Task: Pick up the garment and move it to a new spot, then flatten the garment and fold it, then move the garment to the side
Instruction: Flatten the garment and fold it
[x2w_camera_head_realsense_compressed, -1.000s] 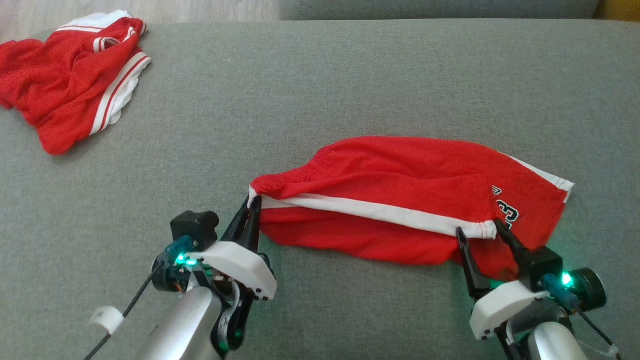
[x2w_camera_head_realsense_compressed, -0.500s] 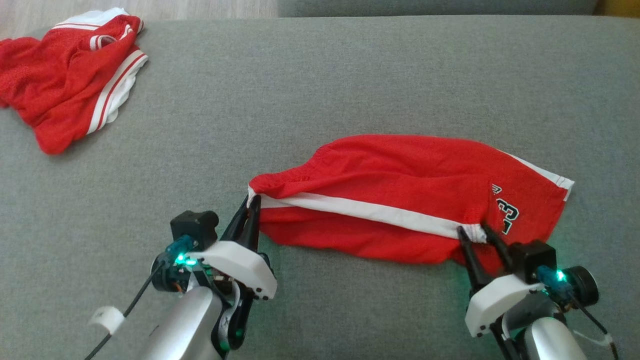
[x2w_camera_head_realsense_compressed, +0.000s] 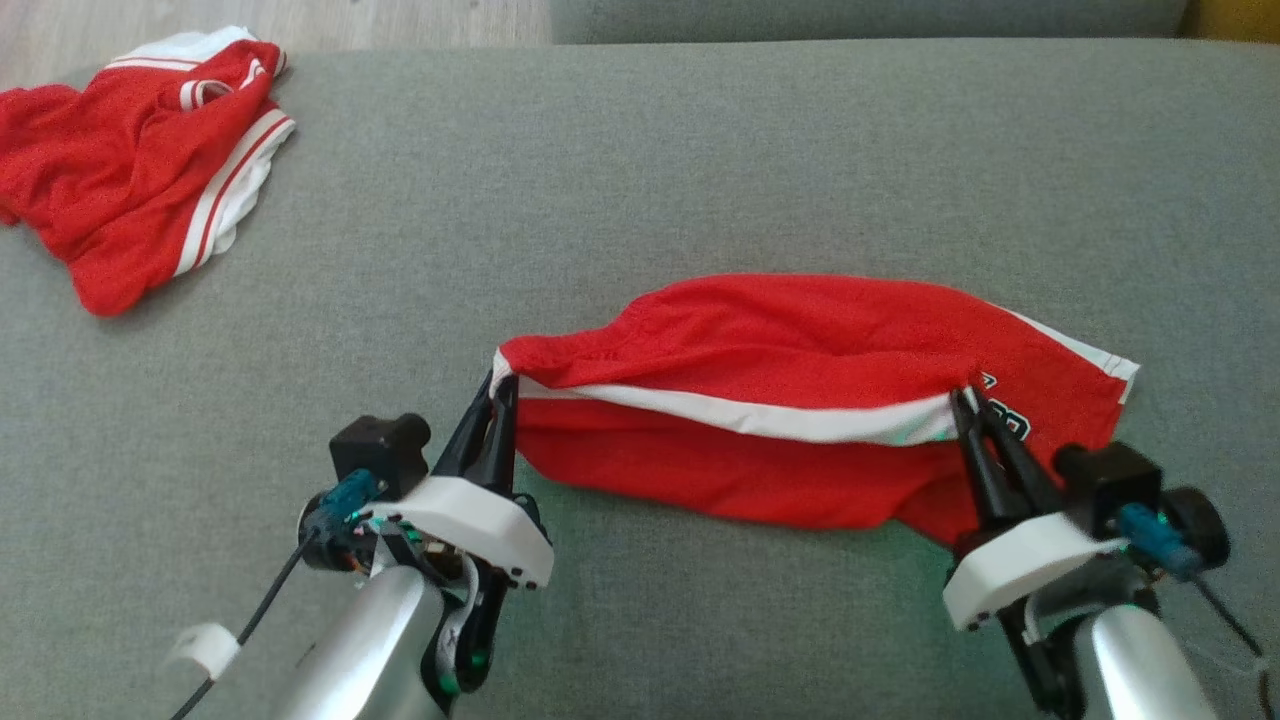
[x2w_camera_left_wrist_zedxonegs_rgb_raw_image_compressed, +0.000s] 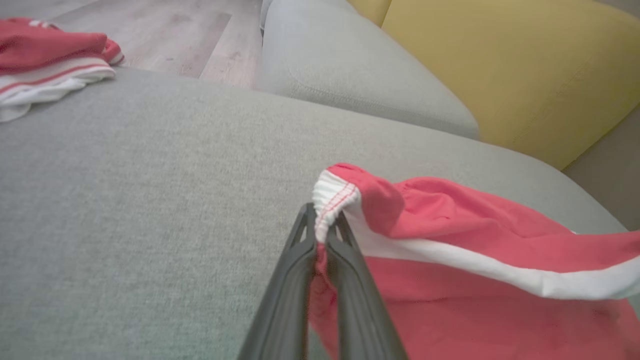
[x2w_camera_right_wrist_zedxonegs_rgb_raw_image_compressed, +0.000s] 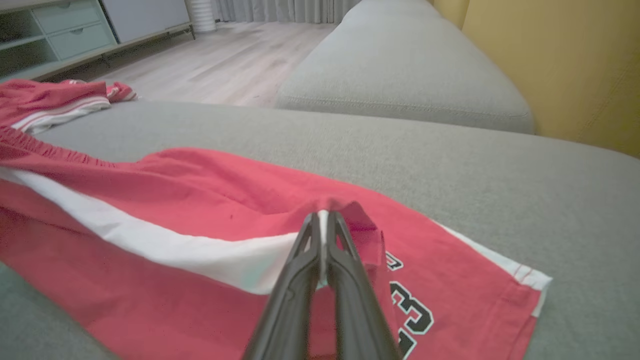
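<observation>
Raised further, right fingers grip the garment tightly closed; left fingers clamp its corner.

1. Broad grey fabric seat across the foreground; fine woven texture, far edge gently rounded
2. Past that far edge, a second grey cushion with a stitched seam along its near side
3. Mustard-yellow upholstered panel rises behind the cushion, towards the seat's far right corner
4. Pale wood-plank floor beyond the seat's far left edge; grey-beige boards
5. Low cabinet across the room, pale green drawer fronts, thin dark legs
6. Light grey curtains reach the floor at the back; white ribbed cylinder just beside them
7. Light soft and even, shadows faint
</observation>
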